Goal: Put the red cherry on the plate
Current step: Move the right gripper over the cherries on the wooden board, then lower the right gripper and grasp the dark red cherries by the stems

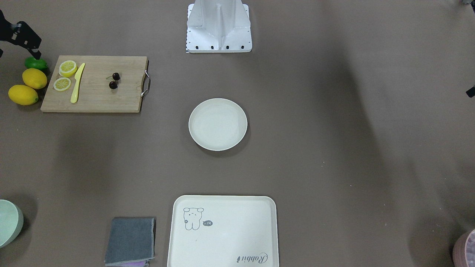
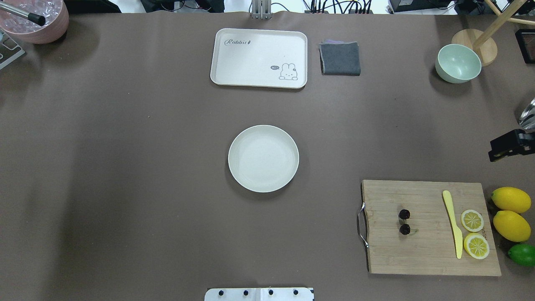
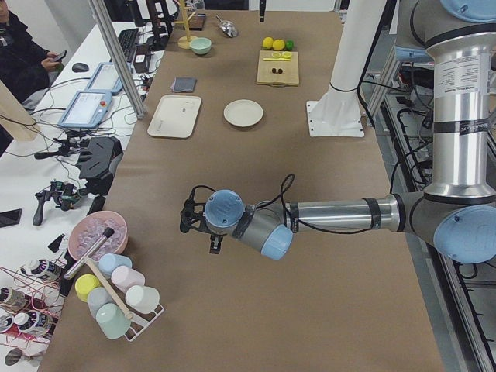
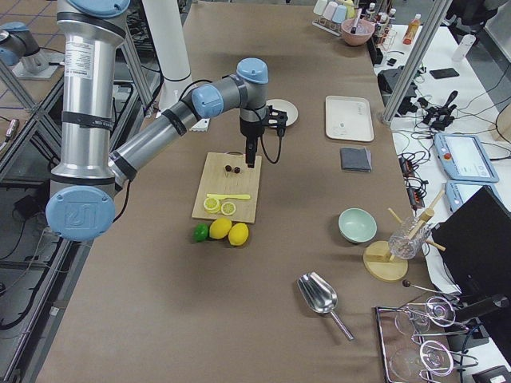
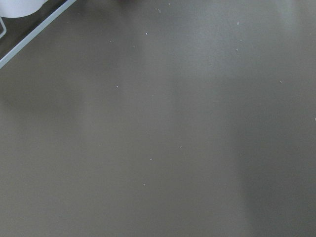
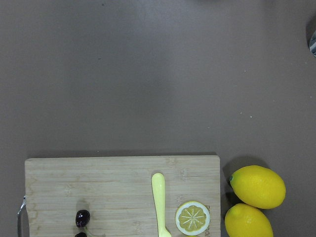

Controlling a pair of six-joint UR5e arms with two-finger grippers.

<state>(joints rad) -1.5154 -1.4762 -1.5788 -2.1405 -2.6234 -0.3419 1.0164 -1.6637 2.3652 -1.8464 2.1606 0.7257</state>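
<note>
The red cherry (image 2: 404, 221), a pair of dark round fruits, lies on the wooden cutting board (image 2: 426, 251) near its handle end. It also shows in the front view as cherry (image 1: 114, 81) and at the lower left of the right wrist view as cherry (image 6: 82, 218). The cream plate (image 2: 263, 159) sits empty at the table's centre, well apart from the board. My right gripper (image 4: 251, 163) points down over the board's far side; it is open. My left gripper (image 3: 186, 219) hovers over bare table far from both, and it is open.
On the board lie a yellow knife (image 2: 453, 223) and two lemon slices (image 2: 474, 234). Two lemons (image 2: 510, 213) and a lime (image 2: 522, 254) sit beside it. A bear tray (image 2: 259, 58), grey cloth (image 2: 340, 58), green bowl (image 2: 457, 63) and pink bowl (image 2: 35, 21) line the far side.
</note>
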